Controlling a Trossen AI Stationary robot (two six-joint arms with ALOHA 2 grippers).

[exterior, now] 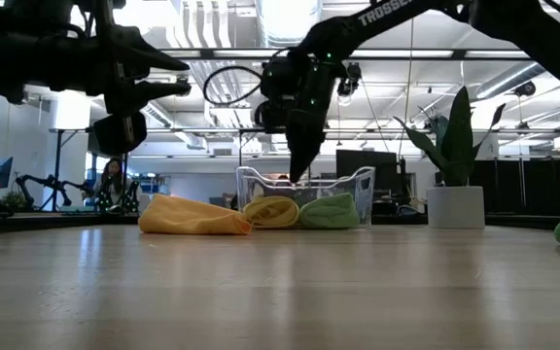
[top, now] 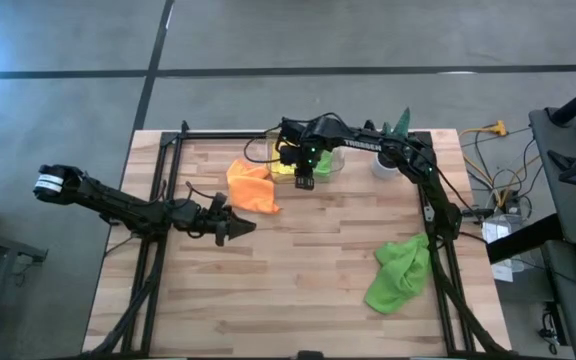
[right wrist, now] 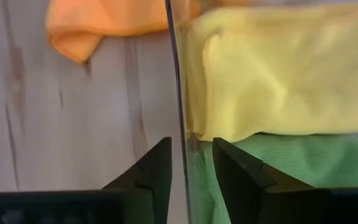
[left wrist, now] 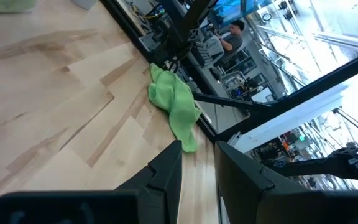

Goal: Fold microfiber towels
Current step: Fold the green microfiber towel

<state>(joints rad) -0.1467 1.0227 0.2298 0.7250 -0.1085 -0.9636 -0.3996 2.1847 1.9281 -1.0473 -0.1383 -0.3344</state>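
Right gripper (right wrist: 191, 163): fingers narrowly parted, empty, straddling the clear bin's wall (right wrist: 178, 93); yellow towel (right wrist: 272, 74) and green towel (right wrist: 291, 165) folded inside, just beyond the fingers. Step judged: deposit done; next calls for fetching the orange towel (top: 251, 186) beside the bin. Left gripper (top: 238, 227): idle, fingers narrowly apart, crumpled green towel (left wrist: 176, 106) ahead on the tabletop (top: 308, 270).

A light wooden table (top: 298, 270) holds an orange towel (top: 251, 186) near eleven o'clock, a clear bin (top: 330, 165) at twelve, a white plant pot (top: 383, 167) at one, and a crumpled lime green towel (top: 400, 272) at four.
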